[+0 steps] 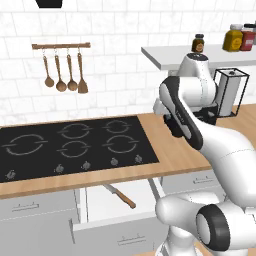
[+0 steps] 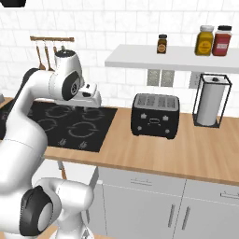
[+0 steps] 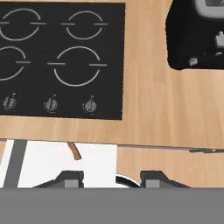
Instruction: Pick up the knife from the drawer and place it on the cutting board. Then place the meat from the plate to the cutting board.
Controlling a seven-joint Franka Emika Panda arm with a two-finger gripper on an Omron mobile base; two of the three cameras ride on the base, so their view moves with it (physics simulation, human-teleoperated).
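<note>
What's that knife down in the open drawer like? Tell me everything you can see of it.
The knife is slim, with a silver-grey blade and a brown handle that looks wooden. It lies flat and diagonal on the white floor of the pulled-out drawer, below the edge of the wooden counter, blade end under the counter, handle toward the front. Nothing else touches it. In the hand view, part of the handle shows past the counter edge.

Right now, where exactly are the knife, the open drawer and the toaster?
knife point(image 1: 121, 196): left base view, on the middle, where blade meets brown handle.
drawer point(image 1: 116, 229): left base view, on its light grey front panel.
toaster point(image 2: 154, 116): right base view, on its black front face.
</note>
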